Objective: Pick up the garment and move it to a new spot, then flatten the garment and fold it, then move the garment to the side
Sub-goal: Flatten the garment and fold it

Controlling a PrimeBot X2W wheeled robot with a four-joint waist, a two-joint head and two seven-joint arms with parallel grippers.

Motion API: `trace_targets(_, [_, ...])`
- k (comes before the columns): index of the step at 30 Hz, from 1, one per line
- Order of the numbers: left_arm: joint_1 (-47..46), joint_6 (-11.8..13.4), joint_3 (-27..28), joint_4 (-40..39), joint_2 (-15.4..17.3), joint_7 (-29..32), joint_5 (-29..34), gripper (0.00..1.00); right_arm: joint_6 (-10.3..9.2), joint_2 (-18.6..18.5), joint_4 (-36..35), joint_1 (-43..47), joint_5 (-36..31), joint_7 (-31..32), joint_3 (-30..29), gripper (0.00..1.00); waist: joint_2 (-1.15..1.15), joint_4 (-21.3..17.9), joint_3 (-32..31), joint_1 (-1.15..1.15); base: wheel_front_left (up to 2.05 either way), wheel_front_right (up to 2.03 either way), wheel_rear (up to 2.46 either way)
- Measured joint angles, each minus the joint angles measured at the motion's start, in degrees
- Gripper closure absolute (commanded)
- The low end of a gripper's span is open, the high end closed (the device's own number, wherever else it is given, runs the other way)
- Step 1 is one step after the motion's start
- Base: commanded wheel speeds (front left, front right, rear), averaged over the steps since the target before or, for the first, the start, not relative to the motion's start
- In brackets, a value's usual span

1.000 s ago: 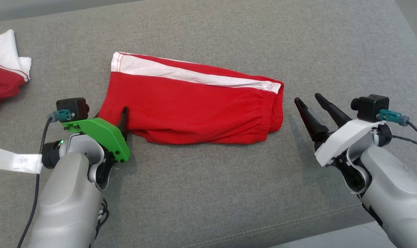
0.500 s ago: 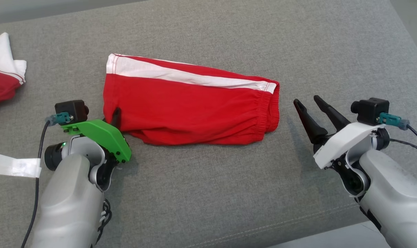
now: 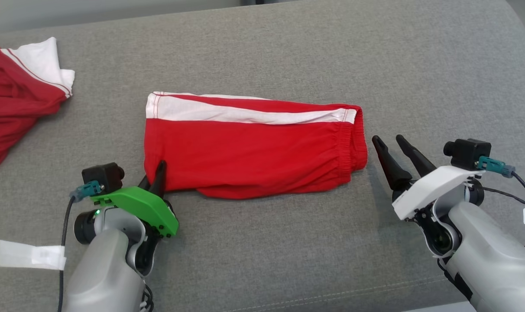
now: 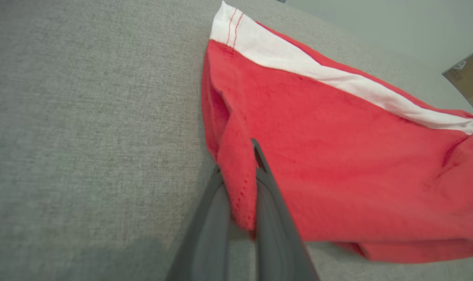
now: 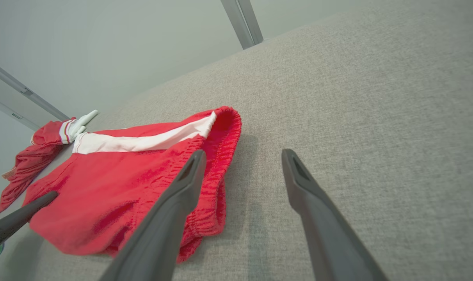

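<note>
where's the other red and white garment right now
In the head view the crumpled garment lies at the far left edge of the grey cushion, up and left of the folded red shorts that the left gripper pinches.

A crumpled red-and-white cloth (image 3: 15, 99) lies at the far left of the grey woven upholstered surface (image 3: 288, 251), and a brown cardboard box (image 4: 468, 80) shows past its edge.

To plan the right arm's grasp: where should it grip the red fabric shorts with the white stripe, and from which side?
Take the red shorts by the gathered elastic waistband, from the robot's right: that thick edge faces the open right end effector.
</note>
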Motion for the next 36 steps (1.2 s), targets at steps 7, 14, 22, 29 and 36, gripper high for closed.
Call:
trace_targets(7, [4.3, -0.1, -5.1, -3.6, 0.0, -1.6, -4.6, 1.0, 0.02, 1.7, 0.2, 0.0, 1.0, 0.0, 0.1, 0.0, 0.0, 3.2, -1.5, 0.0, 0.0, 0.0, 0.0])
trace_targets(14, [7.4, -0.3, -7.8, -6.9, 0.1, -3.8, -6.7, 0.0, -1.72, 3.1, 3.1, 0.0, 1.8, 1.1, 0.3, 0.0, 0.0, 5.8, -3.1, 0.0, 0.0, 0.0, 0.0])
trace_targets(22, [8.8, 1.0, -5.0, -10.3, 0.1, -6.4, -5.1, 0.0, -3.67, 3.9, 5.5, 1.3, 3.5, 2.4, -0.6, 0.0, 0.0, 8.0, -4.7, 0.0, 0.0, 0.0, 0.0])
trace_targets(29, [12.8, 3.1, -2.6, -14.3, 0.2, -6.6, -4.0, 0.0, -5.92, 3.8, 8.4, 4.9, 4.8, 2.4, -2.1, 0.0, 0.0, 10.4, -6.0, 0.0, 0.0, 0.0, 0.0])
trace_targets(36, [16.4, 4.6, -0.8, -16.8, 0.3, -6.6, -4.0, 0.0, -5.49, 4.4, 9.2, 6.5, 6.7, 2.5, -2.5, 0.0, 0.0, 12.7, -7.3, 0.0, 0.0, 0.0, 0.0])
